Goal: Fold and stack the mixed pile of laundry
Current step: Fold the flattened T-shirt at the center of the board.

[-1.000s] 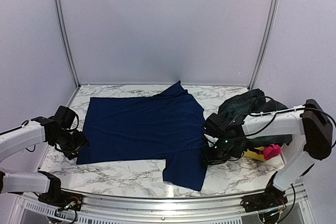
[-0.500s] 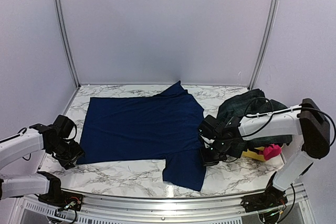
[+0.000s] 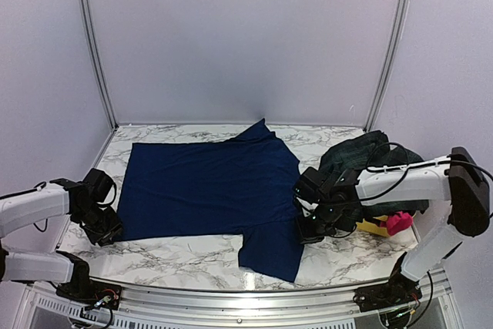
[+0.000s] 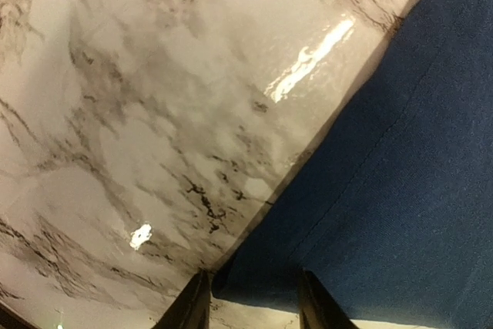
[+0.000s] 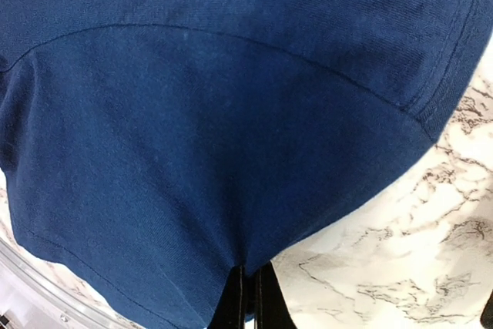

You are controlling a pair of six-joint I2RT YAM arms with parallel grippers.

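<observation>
While both arms sit low at its two ends, navy cloth (image 3: 208, 186): spread flat across the middle of the marble worktop (image 3: 185, 256), looks like a tee lying sideways, plain dark blue, no print.
sleeves: one pokes toward the back wall, the other hangs toward the near edge on the right side.
surface: pretty smooth, only faint creases; right wrist cam shows a curved seam + a stitched hem line.
left claw (image 3: 106, 230): at the cloth's near-left corner. Wrist cam has the fingers (image 4: 194, 302) apart w/ a narrowish gap, the corner lying flat between them, not pinched afaict.
right claw (image 3: 310, 229): on the cloth's right edge by the near sleeve, fingers (image 5: 240, 298) pressed together, blue fabric bunching down into the tips, so it's got the cloth.
plaid garment (image 3: 362, 152): dark green/navy heap, back right, behind the right arm, apart from the navy cloth.
pink piece (image 3: 398, 223): small, bright, sits on the yellow tub (image 3: 372, 226) at far right.
tub: mostly hidden by the arm, can't tell what's inside.
</observation>
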